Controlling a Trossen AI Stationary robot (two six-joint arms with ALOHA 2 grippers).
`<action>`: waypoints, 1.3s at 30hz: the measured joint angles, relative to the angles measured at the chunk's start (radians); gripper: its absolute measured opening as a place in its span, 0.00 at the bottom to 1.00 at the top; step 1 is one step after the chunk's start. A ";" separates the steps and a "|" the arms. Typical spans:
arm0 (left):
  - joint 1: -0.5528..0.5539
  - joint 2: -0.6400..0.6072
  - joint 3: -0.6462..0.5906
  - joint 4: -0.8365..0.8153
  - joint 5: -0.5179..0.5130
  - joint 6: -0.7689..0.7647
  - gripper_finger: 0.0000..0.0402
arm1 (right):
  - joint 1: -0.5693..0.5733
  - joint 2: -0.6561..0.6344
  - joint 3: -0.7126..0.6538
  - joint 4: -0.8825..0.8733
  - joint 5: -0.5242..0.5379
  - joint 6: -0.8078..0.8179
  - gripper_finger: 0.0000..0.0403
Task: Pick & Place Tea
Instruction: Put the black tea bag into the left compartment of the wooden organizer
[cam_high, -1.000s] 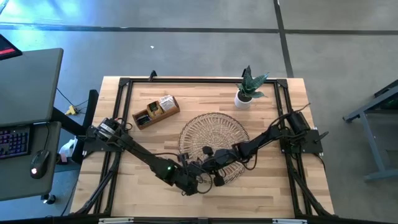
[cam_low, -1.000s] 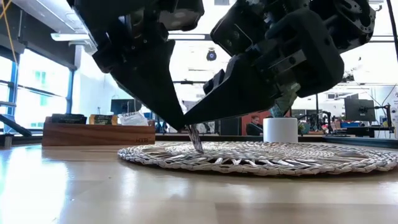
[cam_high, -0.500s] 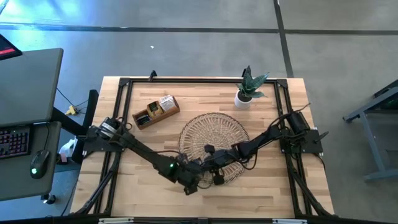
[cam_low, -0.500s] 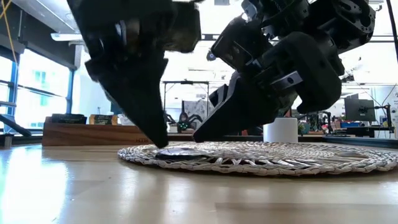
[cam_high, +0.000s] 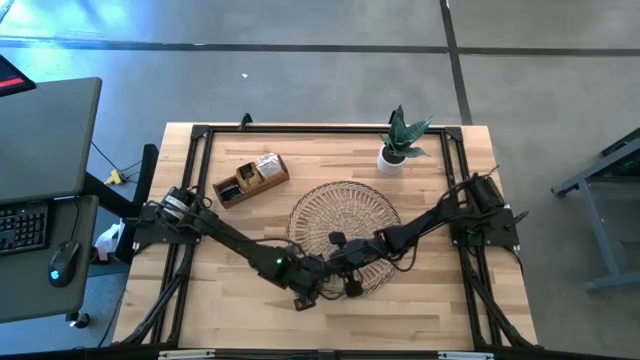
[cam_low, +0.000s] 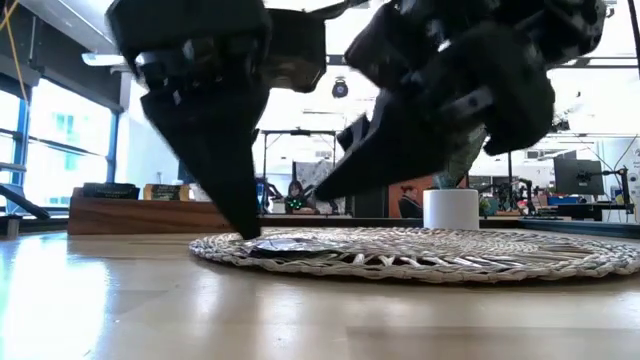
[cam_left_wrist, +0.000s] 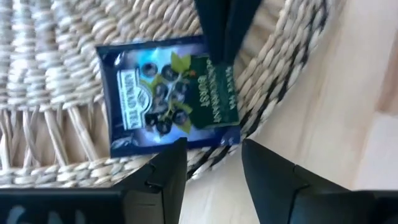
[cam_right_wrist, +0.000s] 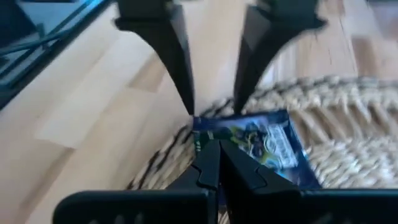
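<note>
On wicker tray edge, 1 tea sachet flat, left gripper open, empty, right gripper closed, prob. empty.

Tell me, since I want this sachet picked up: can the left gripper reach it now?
Probably yes: the left gripper hangs open just over the tea sachet, lying flat on the wicker tray.

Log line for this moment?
left gripper: open, above sachet | right gripper: shut, beside it | tea sachet: flat on wicker tray edge
</note>
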 joint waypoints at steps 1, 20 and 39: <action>0.000 0.000 0.006 0.001 0.002 0.000 0.37 | 0.005 -0.011 0.000 -0.014 -0.003 -0.038 0.02; 0.002 0.007 0.008 0.002 0.009 -0.053 0.34 | 0.025 0.023 0.000 -0.110 0.096 -0.223 0.45; 0.066 0.061 0.011 0.138 0.109 0.056 0.34 | 0.011 0.024 -0.002 -0.124 0.120 -0.319 0.10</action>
